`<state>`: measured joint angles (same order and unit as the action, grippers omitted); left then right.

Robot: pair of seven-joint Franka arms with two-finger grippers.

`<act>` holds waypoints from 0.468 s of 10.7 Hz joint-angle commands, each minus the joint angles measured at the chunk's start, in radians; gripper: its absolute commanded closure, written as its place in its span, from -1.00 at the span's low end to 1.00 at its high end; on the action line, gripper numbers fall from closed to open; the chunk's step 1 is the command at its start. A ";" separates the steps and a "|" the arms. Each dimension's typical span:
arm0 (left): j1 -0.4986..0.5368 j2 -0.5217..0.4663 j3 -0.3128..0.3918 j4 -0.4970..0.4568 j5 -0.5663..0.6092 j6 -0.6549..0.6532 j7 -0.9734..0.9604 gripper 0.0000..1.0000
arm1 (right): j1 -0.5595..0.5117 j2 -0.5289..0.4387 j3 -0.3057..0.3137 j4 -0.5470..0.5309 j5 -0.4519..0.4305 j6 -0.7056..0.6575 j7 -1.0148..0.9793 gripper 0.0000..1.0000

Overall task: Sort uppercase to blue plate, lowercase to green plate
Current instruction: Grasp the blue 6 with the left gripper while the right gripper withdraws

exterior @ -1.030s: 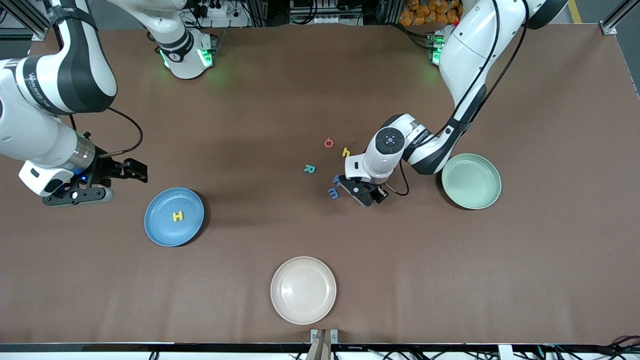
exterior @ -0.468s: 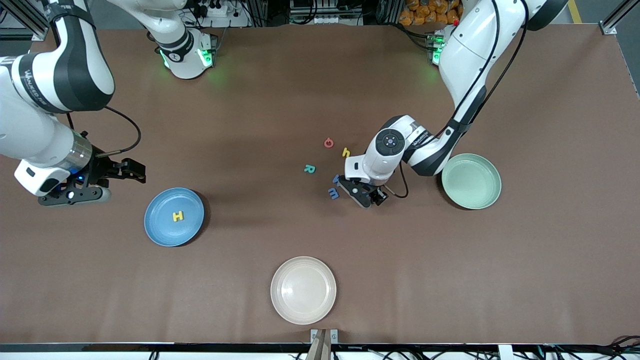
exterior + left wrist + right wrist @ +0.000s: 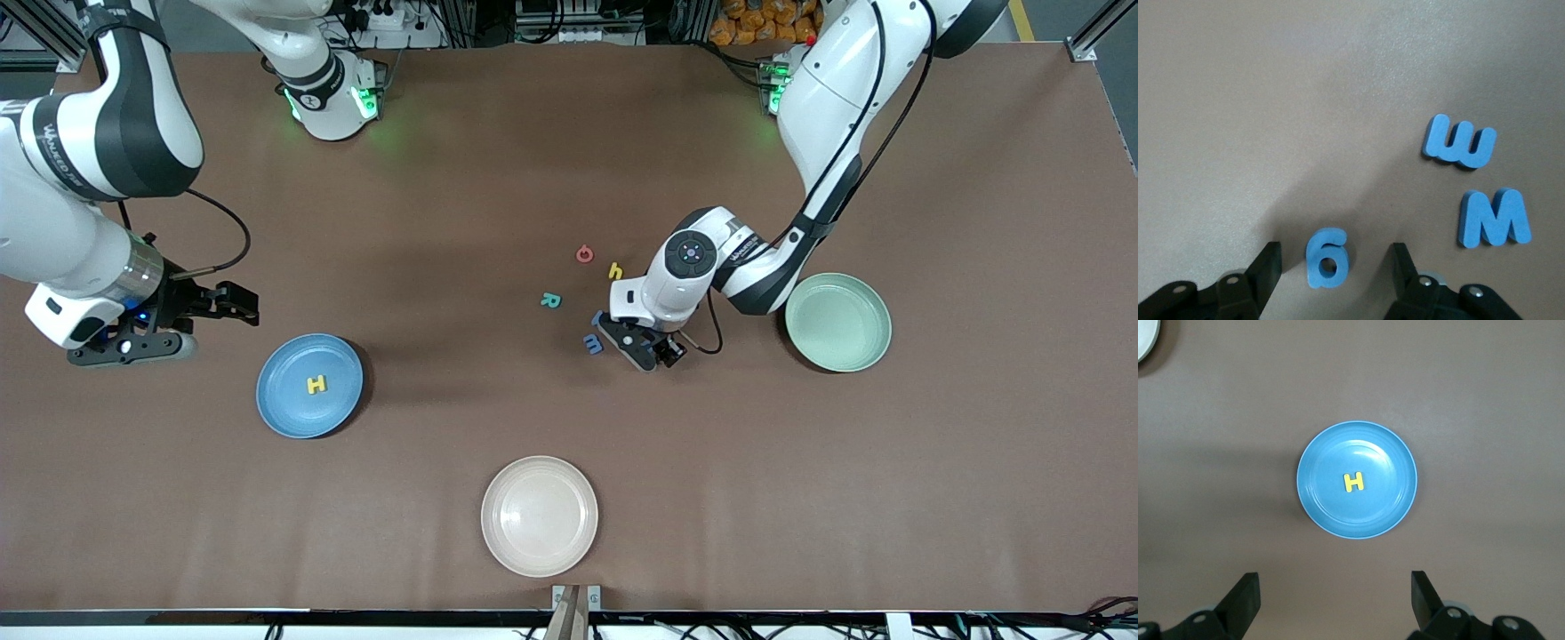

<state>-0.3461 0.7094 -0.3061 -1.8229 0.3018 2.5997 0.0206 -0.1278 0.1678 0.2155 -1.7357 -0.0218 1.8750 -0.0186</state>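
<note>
Lowercase blue foam g (image 3: 1327, 257) sits flat on the brown table (image 3: 889, 489), right between the spread fingers (image 3: 1269, 267) of the left gripper (image 3: 1331, 270), not pinched. Closest to the front camera is the round cream plate (image 3: 507, 556). Farther back, the round blue plate (image 3: 280, 409) has the yellow foam H (image 3: 316, 384) in it. The right gripper (image 3: 1335, 597) hangs open above it. The blue m (image 3: 1460, 143) and blue M (image 3: 1495, 217) are beside the g. The round mint-green plate (image 3: 853, 356) sits toward the left arm's end.

Foam letters read H (image 3: 316, 384), R (image 3: 550, 300), Q (image 3: 584, 254), h (image 3: 615, 271), m (image 3: 1460, 142), M (image 3: 1494, 217), g (image 3: 1327, 257).
</note>
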 commanded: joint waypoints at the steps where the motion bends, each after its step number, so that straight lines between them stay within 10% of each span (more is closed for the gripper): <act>1: -0.005 0.015 0.002 0.007 0.028 0.003 0.013 -0.49 | -0.001 -0.008 0.001 0.008 0.013 -0.014 -0.003 -1.00; 5: 0.007 0.013 0.002 -0.009 0.027 -0.001 0.067 -0.49 | -0.001 -0.008 0.001 0.008 0.013 -0.016 -0.001 -1.00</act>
<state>-0.3446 0.7095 -0.3060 -1.8244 0.3028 2.5972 0.0716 -0.1278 0.1678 0.2155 -1.7357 -0.0218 1.8750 -0.0186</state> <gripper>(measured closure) 0.251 0.000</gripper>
